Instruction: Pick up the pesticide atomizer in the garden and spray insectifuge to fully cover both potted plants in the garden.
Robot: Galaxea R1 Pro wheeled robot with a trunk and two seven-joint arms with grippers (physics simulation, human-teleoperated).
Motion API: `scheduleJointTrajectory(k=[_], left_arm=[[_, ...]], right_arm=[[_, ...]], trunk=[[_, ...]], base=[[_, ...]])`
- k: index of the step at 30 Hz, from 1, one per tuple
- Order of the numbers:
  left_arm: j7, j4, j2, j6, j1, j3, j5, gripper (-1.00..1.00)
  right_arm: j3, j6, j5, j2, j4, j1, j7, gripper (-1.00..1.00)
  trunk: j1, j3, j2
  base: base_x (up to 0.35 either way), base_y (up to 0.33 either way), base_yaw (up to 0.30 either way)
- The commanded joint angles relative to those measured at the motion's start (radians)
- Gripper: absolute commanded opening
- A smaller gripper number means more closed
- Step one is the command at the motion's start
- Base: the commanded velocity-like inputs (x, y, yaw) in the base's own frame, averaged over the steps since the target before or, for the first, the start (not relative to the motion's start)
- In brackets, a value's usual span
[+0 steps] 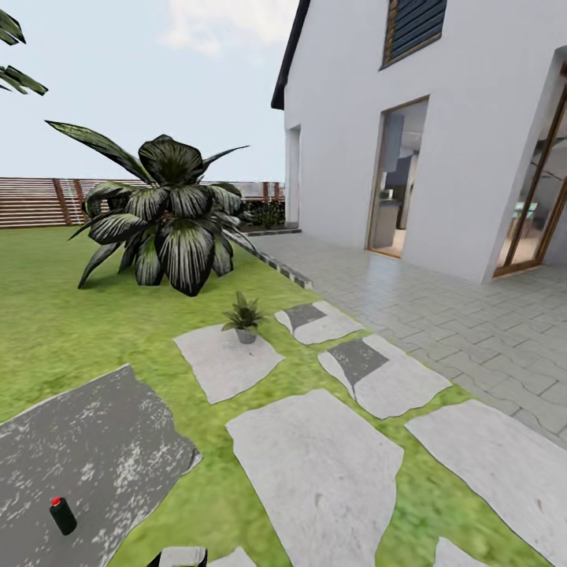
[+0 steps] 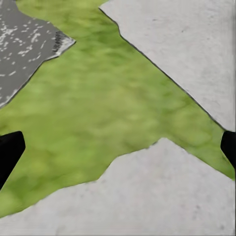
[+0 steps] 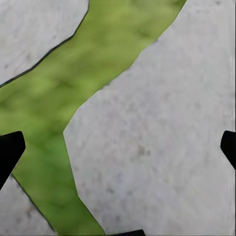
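Garden [image 1: 71, 315]: green lawn set with irregular grey stone slabs, a brown slatted fence [image 1: 35, 202] along its far edge, a white house [image 1: 441, 134] with a paved terrace [image 1: 472, 315] off to one side. Largest growth is one tall plant with dark white-streaked fronds [image 1: 169, 216], standing on the grass before the fence. One potted plant [image 1: 243, 316] counted in the head view: small, low, pointed green leaves over a little grey pot, sitting at the edge of a pale slab [image 1: 224, 362] nearer the camera than the dark-fronded plant and toward the house from it. One pesticide atomizer [image 1: 62, 516]: small dark cylinder with a red cap, tilted, on the big dark grey speckled slab [image 1: 87, 457], much nearer the camera than the potted plant. Head view gives plants, atomizer, house; the wrist views give ground only. Left wrist view: left gripper [image 2: 118, 147] with fingertips set wide at opposite edges, nothing between them, over grass and pale slabs, corner of the dark slab beyond. Right wrist view: right gripper [image 3: 118, 147] likewise spread wide and empty, over pale stone and a strip of grass
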Motion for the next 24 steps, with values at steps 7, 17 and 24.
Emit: scheduleJointTrajectory(k=[7, 17, 24], left_arm=[[0.000, 0.000, 0.000, -0.003, 0.000, 0.000, -0.001, 1.00], [0.000, 0.000, 0.000, -0.003, 0.000, 0.000, -0.001, 1.00], [0.000, 0.000, 0.000, -0.003, 0.000, 0.000, -0.001, 1.00]], right_arm=[[-0.001, -0.004, 0.000, 0.000, 0.002, -0.001, 0.000, 1.00], [0.000, 0.003, 0.000, -0.001, 0.002, -0.001, 0.000, 1.00], [-0.002, 0.006, 0.000, -0.001, 0.001, -0.001, 0.000, 1.00]], trunk=[[0.000, -0.001, 0.000], [0.000, -0.001, 0.000], [0.000, -0.001, 0.000]], base=[[0.255, -0.235, 0.000], [0.256, -0.235, 0.000], [0.256, -0.235, 0.000]])
